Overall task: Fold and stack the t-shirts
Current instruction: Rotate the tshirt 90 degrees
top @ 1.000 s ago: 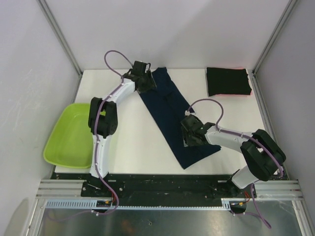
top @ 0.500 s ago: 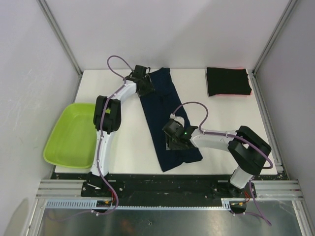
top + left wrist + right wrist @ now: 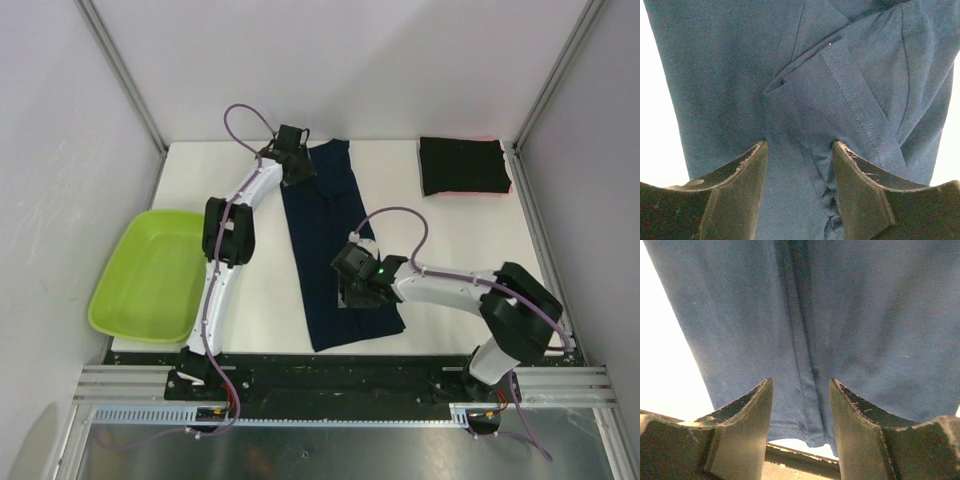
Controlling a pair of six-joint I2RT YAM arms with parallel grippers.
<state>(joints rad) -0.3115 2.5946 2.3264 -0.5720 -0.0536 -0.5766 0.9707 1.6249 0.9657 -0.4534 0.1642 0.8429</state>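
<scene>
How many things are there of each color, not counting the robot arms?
Navy blue: 1, the long shirt
Black: 1, the folded shirt
Pink-red: 1, a thin cloth edge peeking from under the black one
Lime green: 1, the tub
Total: 4

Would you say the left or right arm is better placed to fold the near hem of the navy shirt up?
Right: its gripper sits over the navy shirt near the hem; the left gripper is at the far end.
</scene>
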